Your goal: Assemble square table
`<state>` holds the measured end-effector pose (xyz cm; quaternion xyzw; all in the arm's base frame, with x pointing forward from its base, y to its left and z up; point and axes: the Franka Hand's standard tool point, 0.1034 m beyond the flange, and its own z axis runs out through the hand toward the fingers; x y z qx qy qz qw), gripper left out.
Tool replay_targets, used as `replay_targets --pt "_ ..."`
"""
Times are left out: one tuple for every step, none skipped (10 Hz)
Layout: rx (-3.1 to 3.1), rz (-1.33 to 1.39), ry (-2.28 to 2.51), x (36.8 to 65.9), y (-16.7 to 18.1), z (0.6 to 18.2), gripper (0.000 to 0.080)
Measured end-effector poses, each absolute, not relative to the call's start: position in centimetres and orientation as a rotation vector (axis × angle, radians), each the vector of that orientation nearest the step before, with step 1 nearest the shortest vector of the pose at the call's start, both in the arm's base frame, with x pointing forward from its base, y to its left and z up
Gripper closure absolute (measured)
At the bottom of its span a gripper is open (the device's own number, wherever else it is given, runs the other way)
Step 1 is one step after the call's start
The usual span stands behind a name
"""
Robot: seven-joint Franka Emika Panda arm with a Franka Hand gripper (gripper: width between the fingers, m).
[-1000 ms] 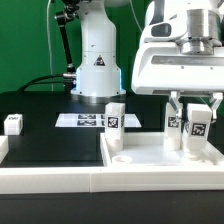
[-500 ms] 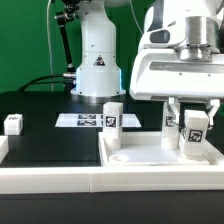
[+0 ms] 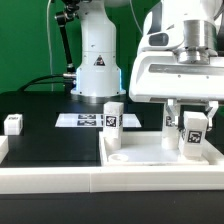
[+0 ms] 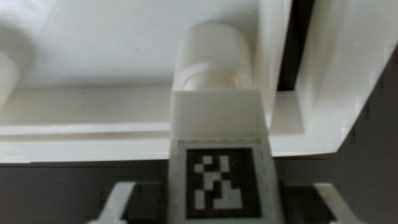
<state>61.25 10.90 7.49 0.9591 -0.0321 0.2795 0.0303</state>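
Observation:
The square table's white slab lies rim up at the exterior view's right. A tagged leg stands at its far left corner, and another at the back right. My gripper hangs over the near right corner, straddling a third tagged leg that stands upright on the slab. In the wrist view this leg runs down to the slab. Both fingers stand at its sides, and the gripper is closed on it. A fourth leg lies loose at the left.
The marker board lies flat on the black table before the arm's base. A long white border wall runs along the front edge.
The jaws still hold the leg at the near right corner. The leg stays upright on the slab, and the hand has shifted slightly.

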Motion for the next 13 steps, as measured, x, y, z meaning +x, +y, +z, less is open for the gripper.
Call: replay_targets --pt "2.956 0.862 -0.098 61.2 10.9 7.5 0.0393" --pt "2.956 0.861 -0.097 61.2 10.9 7.5 0.0259" --pt "2.956 0.861 -0.096 61.2 10.9 7.5 0.0167" --pt "2.956 0.861 -0.095 61.2 10.9 7.5 0.0167" --pt "2.955 0.861 -0.093 61.2 10.9 7.5 0.0155" --pt "2.955 0.861 -0.092 61.2 10.9 7.5 0.0155" --pt "2.955 0.861 -0.087 61.3 10.8 7.5 0.0151" --pt "2.955 0.864 -0.081 61.4 10.7 8.0 0.0151" --pt "2.956 0.872 -0.079 61.6 10.7 8.5 0.0151" --pt "2.955 0.875 -0.073 61.6 10.7 8.7 0.0151" --pt "2.955 0.878 -0.072 61.7 10.7 8.8 0.0151" --pt "2.959 0.865 -0.074 61.7 10.8 8.8 0.0151" --pt "2.969 0.832 -0.077 61.7 10.8 8.6 0.0151"
